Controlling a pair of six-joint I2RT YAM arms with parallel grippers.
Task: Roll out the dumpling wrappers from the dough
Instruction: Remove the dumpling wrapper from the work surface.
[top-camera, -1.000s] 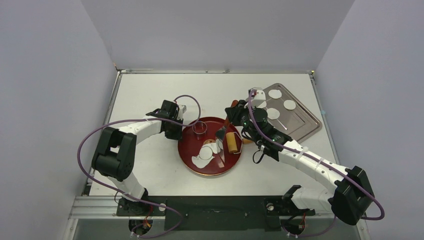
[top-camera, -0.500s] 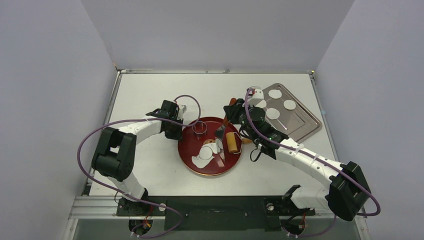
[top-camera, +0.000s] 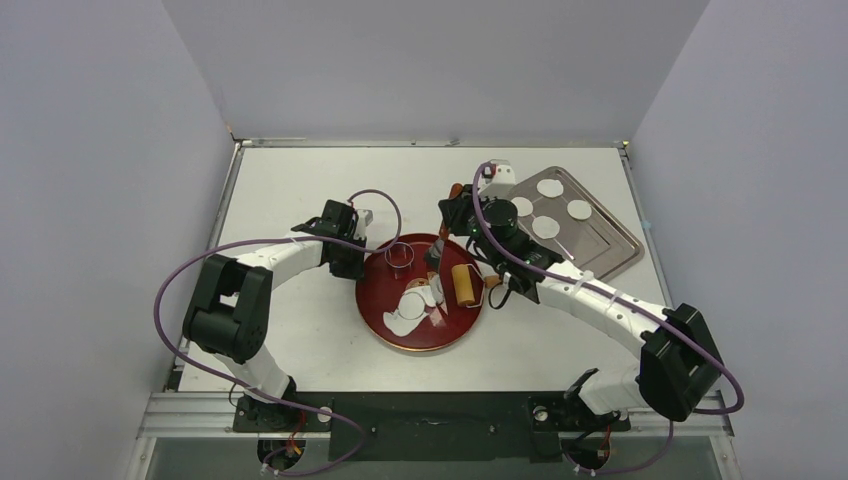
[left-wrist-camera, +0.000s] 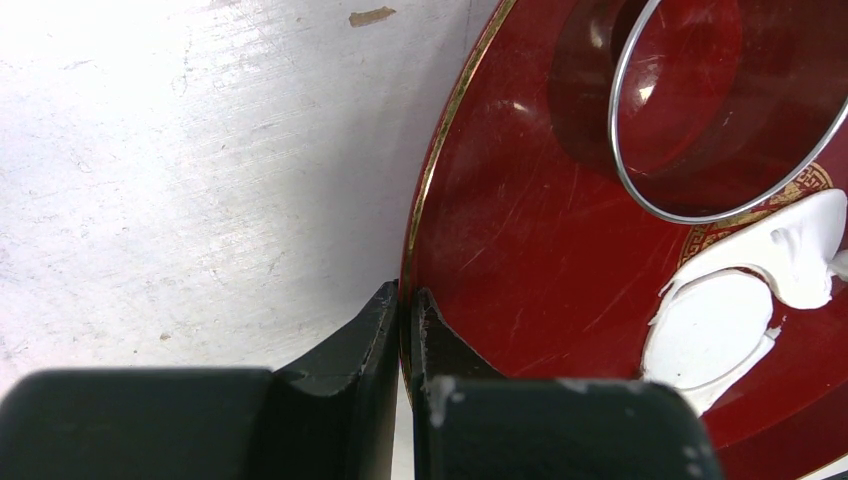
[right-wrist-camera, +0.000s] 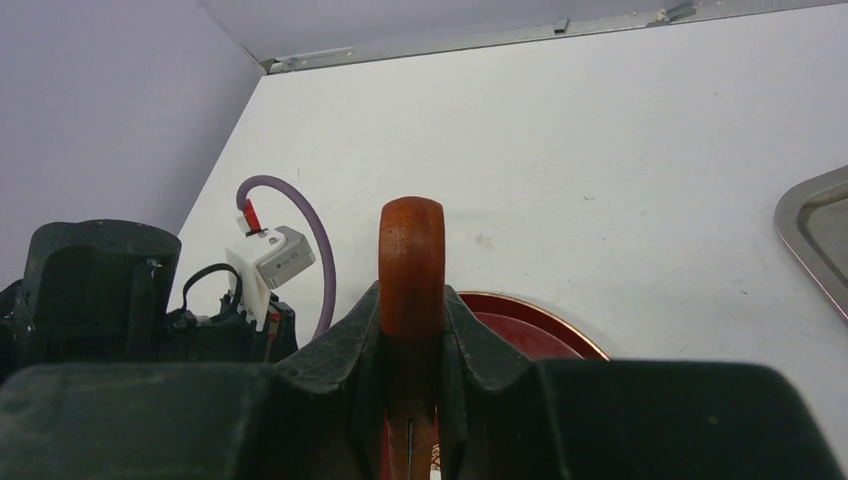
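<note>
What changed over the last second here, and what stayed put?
The right tool, shut on the wooden-handled spatula, swung left from the edge of the tray toward the far rim of the red plate. Nothing taken or released. The left tool stays clamped on the plate's rim; dough, ring cutter, rolling pin and wrappers did not move.

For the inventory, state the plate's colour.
Dark red, gold-edged plate; left wrist view shows it best.

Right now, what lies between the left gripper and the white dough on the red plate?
Nothing but bare round red plate, per the left wrist view; the left gripper pinches its rim, the flattened white dough lies farther in.
</note>
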